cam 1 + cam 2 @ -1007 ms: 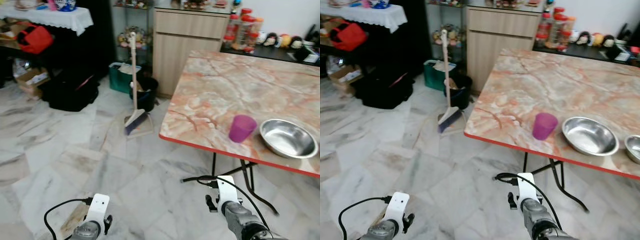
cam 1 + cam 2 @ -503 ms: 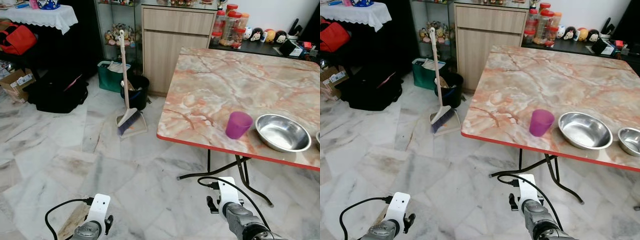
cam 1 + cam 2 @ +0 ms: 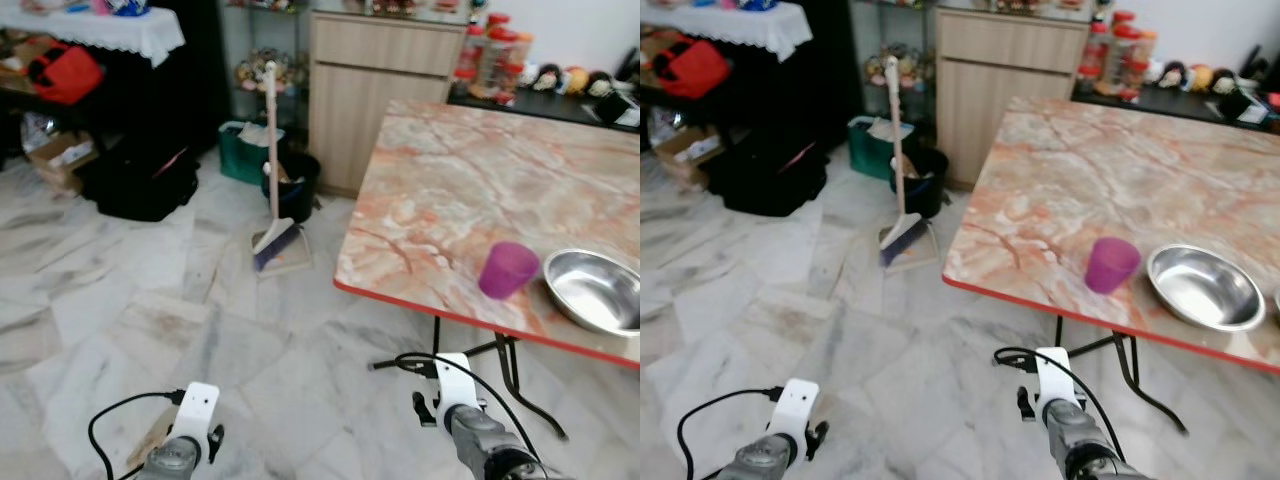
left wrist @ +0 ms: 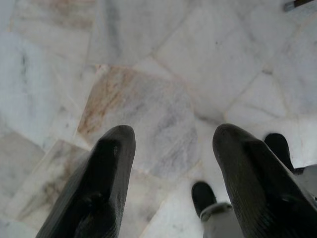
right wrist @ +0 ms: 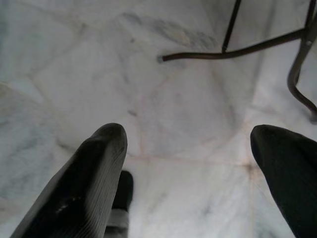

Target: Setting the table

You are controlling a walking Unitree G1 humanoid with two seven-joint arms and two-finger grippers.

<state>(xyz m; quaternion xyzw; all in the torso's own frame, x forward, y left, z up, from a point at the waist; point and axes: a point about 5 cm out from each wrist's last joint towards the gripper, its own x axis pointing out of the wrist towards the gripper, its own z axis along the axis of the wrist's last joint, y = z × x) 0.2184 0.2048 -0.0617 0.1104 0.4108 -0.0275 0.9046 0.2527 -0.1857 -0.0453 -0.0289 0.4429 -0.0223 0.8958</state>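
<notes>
The robot stands on the marble floor (image 3: 150, 300) a little away from the worktop (image 3: 470, 190), so the step in hand seems to be the approach; to do it well it should turn toward 2 o'clock and come to the red edge squarely, keeping its feet away from the folding legs (image 5: 237, 49) under the worktop; the arms should rise only when the edge is near, so that they do not knock the things standing close to it.

The left hand (image 4: 171, 163) hangs low at 7 o'clock in the head view, its two fingers spread apart and holding nothing, pointing at the floor; the right hand (image 5: 185, 163) hangs at 5 o'clock, also wide open and empty, with the worktop legs ahead of it.

The purple cup (image 3: 508, 269) stands upright near the front edge of the worktop, at about 1 o'clock from the right hand and well above it; the steel bowl (image 3: 595, 290) lies just beside the cup on its far right side, not touching it, as far as one can tell; both are well apart from either hand.

A broom (image 3: 272, 190) leans at 11 o'clock beside a dark bin (image 3: 292, 185), out of the way.
</notes>
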